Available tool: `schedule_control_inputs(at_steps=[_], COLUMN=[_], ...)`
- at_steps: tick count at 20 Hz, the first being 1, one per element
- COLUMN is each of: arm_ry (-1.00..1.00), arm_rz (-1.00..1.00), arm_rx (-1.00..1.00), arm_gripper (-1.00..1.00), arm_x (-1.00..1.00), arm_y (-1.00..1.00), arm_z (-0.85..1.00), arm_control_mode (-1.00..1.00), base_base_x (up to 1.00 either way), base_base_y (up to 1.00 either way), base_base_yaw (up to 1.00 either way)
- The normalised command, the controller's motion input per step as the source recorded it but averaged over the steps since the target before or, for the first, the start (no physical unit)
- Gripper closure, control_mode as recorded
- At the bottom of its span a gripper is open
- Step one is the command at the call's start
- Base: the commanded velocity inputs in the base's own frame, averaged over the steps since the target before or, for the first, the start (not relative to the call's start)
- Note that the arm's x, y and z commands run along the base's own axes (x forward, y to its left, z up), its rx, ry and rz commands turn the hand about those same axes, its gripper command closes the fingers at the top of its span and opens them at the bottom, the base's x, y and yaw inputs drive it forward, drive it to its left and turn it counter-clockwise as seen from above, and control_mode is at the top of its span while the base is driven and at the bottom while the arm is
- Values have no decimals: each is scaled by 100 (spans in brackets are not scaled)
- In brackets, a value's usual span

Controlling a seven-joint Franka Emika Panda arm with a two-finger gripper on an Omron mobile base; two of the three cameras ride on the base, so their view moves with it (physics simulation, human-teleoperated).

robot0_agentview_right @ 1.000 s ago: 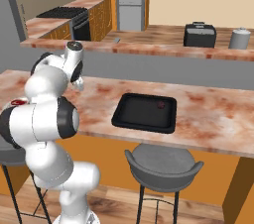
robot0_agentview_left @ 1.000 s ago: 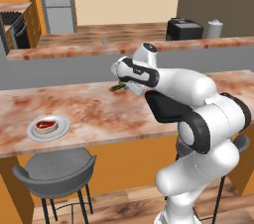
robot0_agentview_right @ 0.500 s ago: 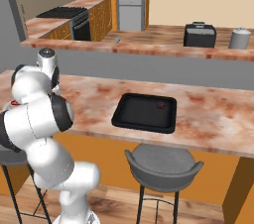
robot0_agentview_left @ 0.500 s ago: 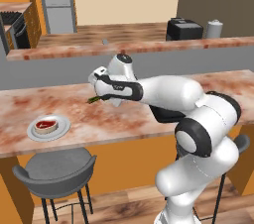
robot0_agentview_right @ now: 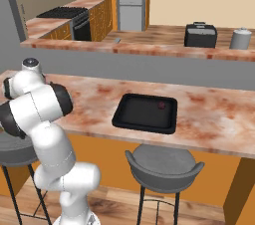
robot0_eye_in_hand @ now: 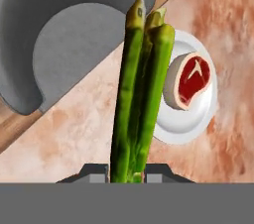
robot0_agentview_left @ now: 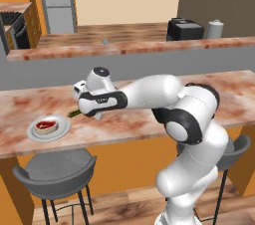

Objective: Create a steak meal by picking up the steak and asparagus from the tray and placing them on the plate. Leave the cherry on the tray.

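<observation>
The green asparagus (robot0_eye_in_hand: 139, 99) is held roughly level between my fingers, my gripper (robot0_eye_in_hand: 126, 172) shut on one end. In the left base view the gripper (robot0_agentview_left: 83, 109) hovers over the counter just right of the plate (robot0_agentview_left: 35, 132), with the asparagus (robot0_agentview_left: 74, 113) poking out toward it. The steak (robot0_agentview_left: 46, 125) lies on the grey-white plate; the hand view shows the steak (robot0_eye_in_hand: 191, 80) on the plate (robot0_eye_in_hand: 184, 129) behind the stalks. The black tray (robot0_agentview_right: 145, 113) sits farther right on the counter with the small dark cherry (robot0_agentview_right: 161, 104) near its far right corner.
Grey bar stools stand below the counter edge, one stool (robot0_agentview_left: 56, 171) under the plate and another stool (robot0_agentview_right: 163, 162) under the tray. A toaster (robot0_agentview_right: 200, 35) and a kettle (robot0_agentview_right: 240, 39) stand on the back counter. The marbled counter (robot0_agentview_left: 124, 119) runs wide to both sides.
My arm has swung left along the counter with the asparagus in the gripper, from above the counter's middle to just beside the plate with the steak.
</observation>
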Motion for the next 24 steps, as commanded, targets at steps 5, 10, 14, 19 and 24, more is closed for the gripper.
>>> schedule_control_inputs(at_steps=[5,10,14,19,24], arm_ry=[9,9,5,5,3], arm_rz=[0,0,0,0,0], arm_rx=[-2,-2,-2,-1,0], arm_gripper=[100,100,100,100,100], arm_x=[0,0,6,22,16], arm_y=[70,66,36,13,5], arm_z=[-32,-30,-30,-34,-39], arm_control_mode=[-100,-100,-100,-100,-100], base_base_x=[0,0,0,0,0], base_base_y=[0,0,0,0,0], base_base_yaw=[0,0,0,0,0])
